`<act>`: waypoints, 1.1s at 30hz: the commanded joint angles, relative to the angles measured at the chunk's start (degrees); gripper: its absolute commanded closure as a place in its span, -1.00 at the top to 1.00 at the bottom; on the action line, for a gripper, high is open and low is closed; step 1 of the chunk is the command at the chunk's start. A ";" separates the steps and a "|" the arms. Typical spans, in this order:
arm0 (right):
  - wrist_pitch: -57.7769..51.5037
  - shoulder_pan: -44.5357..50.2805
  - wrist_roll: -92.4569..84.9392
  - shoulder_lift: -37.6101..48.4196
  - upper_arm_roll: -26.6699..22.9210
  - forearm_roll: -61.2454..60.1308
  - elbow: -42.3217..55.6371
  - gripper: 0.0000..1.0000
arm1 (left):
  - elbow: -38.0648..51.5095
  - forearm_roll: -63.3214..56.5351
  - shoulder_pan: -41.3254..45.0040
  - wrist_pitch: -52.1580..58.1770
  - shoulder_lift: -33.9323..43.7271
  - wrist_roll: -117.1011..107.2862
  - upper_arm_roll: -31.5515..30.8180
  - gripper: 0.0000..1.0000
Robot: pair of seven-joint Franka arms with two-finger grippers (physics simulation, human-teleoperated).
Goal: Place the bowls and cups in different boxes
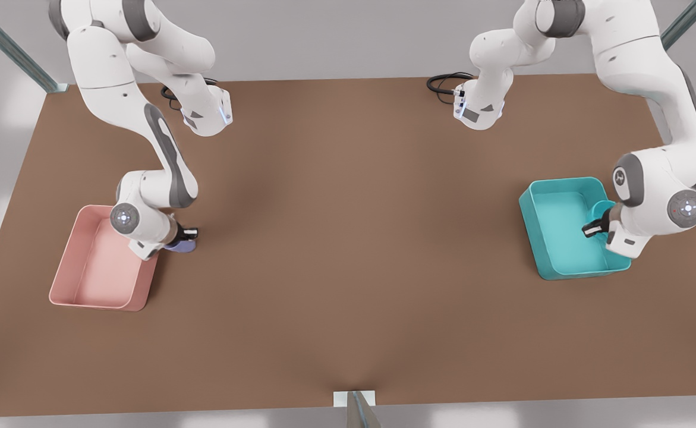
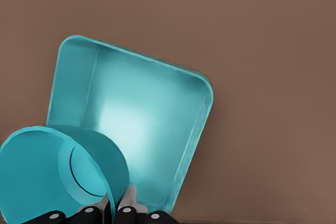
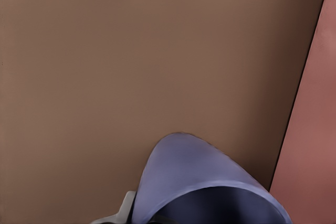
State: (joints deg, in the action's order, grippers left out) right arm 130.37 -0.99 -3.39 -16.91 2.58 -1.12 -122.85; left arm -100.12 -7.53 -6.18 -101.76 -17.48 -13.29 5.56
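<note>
The left gripper [image 1: 592,228] is clamped on the rim of the teal bowl [image 1: 603,209], one finger inside and one outside the wall, and holds it tilted above the teal box [image 1: 553,229]. In the left wrist view the bowl [image 2: 58,174] hangs over a corner of the box [image 2: 142,124] with the box floor showing beyond it, so a release here would likely drop it inside.

On the front view's left, the right gripper [image 1: 187,233] grips the lavender cup [image 1: 181,244] by its wall, just beside the long edge of the pink box [image 1: 77,261] but over the brown surface [image 1: 348,238]. The right wrist view shows the cup [image 3: 202,182] with the pink box [image 3: 317,129] to one side, so the cup probably needs carrying sideways over the rim before letting go.
</note>
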 commanded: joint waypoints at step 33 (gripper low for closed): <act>-8.37 -7.53 -18.41 -20.09 -7.50 5.87 31.00 1.00 | 20.31 5.33 1.70 26.97 5.62 10.65 -11.45 1.00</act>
State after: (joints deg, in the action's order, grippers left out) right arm 121.90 -8.57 -16.23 -37.11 -4.92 6.88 -91.86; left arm -80.61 -2.16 -3.92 -83.61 -11.64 -8.23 -5.67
